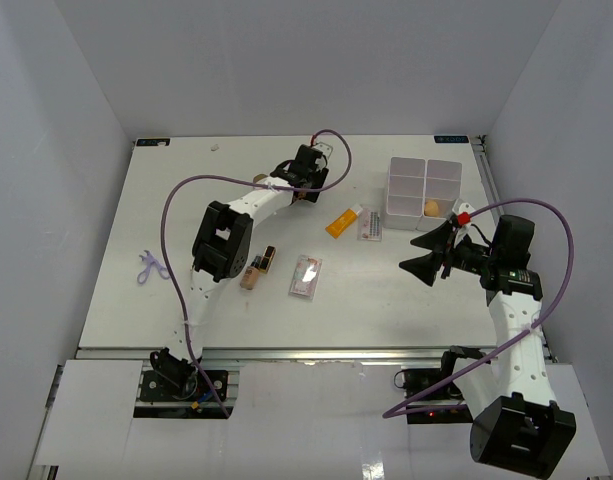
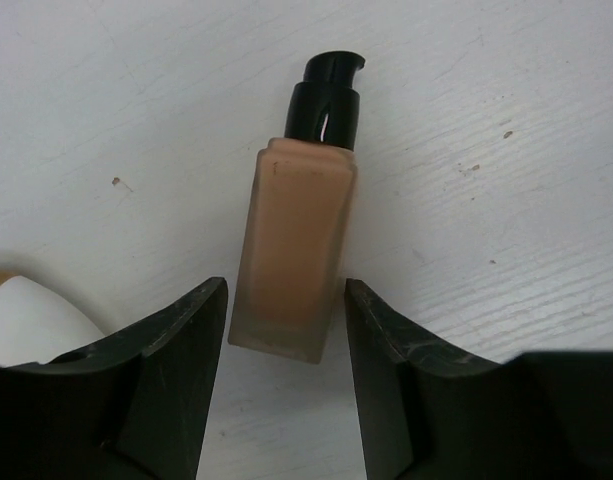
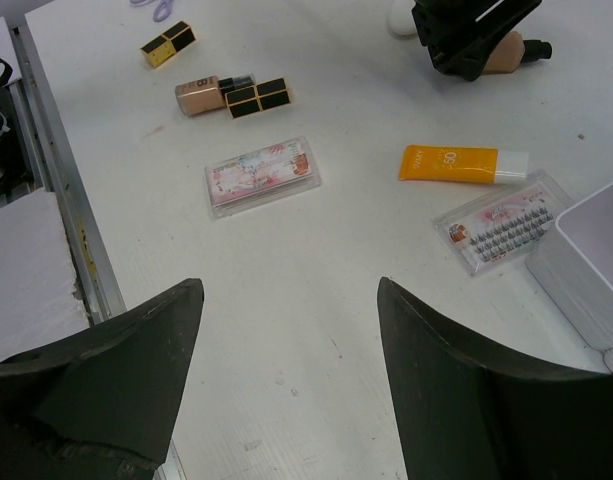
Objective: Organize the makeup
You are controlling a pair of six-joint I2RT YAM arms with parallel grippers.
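Desk (image 1: 386, 320): white and flat, with the makeup lying on it.
Left arm (image 1: 248, 205): stretched to the far middle of the desk; left jaws open, one on each side of the tan bottle's bottom end, with a little gap on both sides.
Right arm (image 1: 511, 320): bent over the right side, near the box; right jaws wide open above bare desk, holding nothing.
White box (image 1: 424, 186): six parts, far right on the desk.
Pink palette (image 1: 306, 275): flat in the middle, apart from the rest.
Lash palette (image 1: 371, 225): clear, just beside the box.
Orange tube (image 1: 343, 221): lying just beside the lash palette, white cap at the end nearer the box.
Tan bottle (image 2: 291, 250): lying flat, black cap pointing away from the left jaws.
Small tan tube (image 3: 201, 97): right next to a black and gold stick (image 3: 258, 97), left of the pink palette.
White oval piece (image 2: 26, 315): just beside the left jaws.
Tan sponge (image 1: 432, 208): inside the box, in the near right part.
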